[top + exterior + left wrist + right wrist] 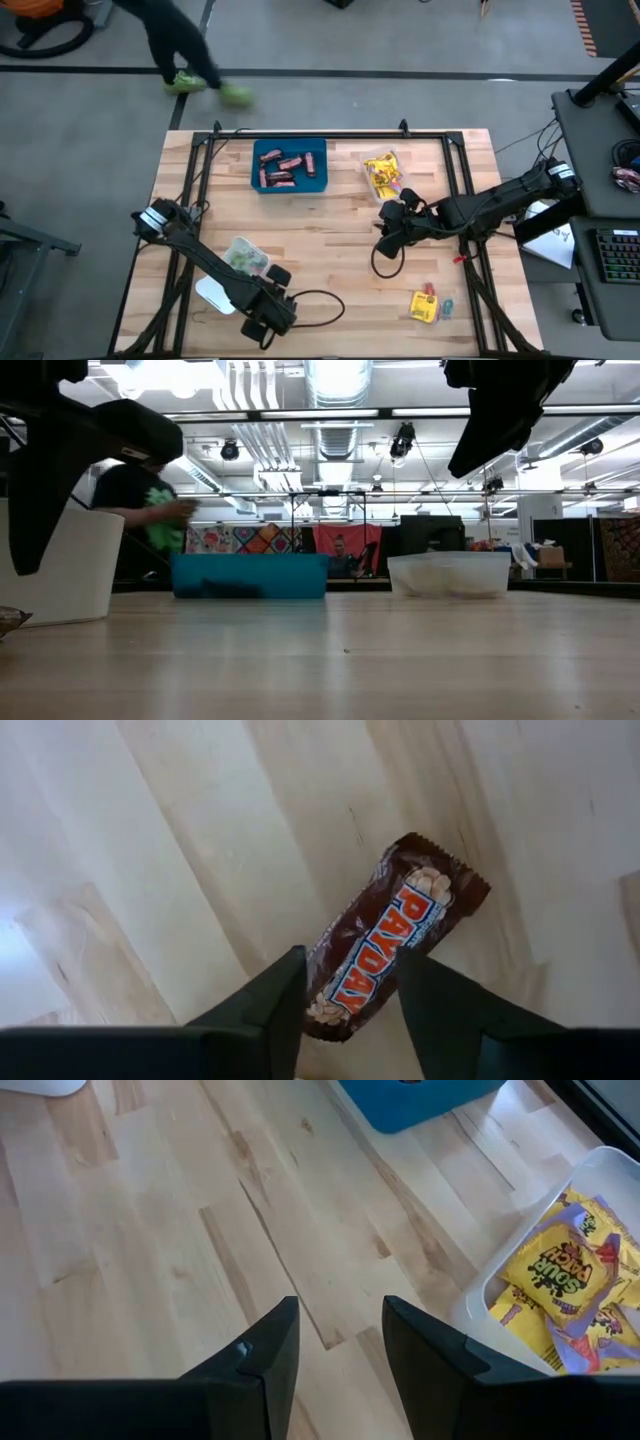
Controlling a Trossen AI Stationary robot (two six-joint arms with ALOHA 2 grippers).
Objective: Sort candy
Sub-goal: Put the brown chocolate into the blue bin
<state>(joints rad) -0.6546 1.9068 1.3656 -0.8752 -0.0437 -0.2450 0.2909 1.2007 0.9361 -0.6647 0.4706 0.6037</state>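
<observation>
A brown-red mini bar (405,920) with orange lettering shows in the left wrist view between the fingers of my left gripper (350,960), which is open above it. That gripper (266,330) is near the table's near edge; from above it hides the bar. My right gripper (386,240) is open over bare wood (340,1305), beside the clear tray (382,175) of yellow packets (560,1275). More brown-red bars lie in the blue tray (290,165). Pastel sweets fill a small clear tray (245,257). A few loose candies (425,305) lie toward the near right. My left gripper holds its two fingers open above the mini bar at one end (335,1005), with the fingers across the bar's width. The whole bar lies free on the wood below the fingertips.
A white tray (213,293) sits just left of my left arm. A black frame (300,135) runs along the table's far edge and sides. A cable loop (385,265) lies under the right gripper. A person (180,50) walks beyond the far edge.
</observation>
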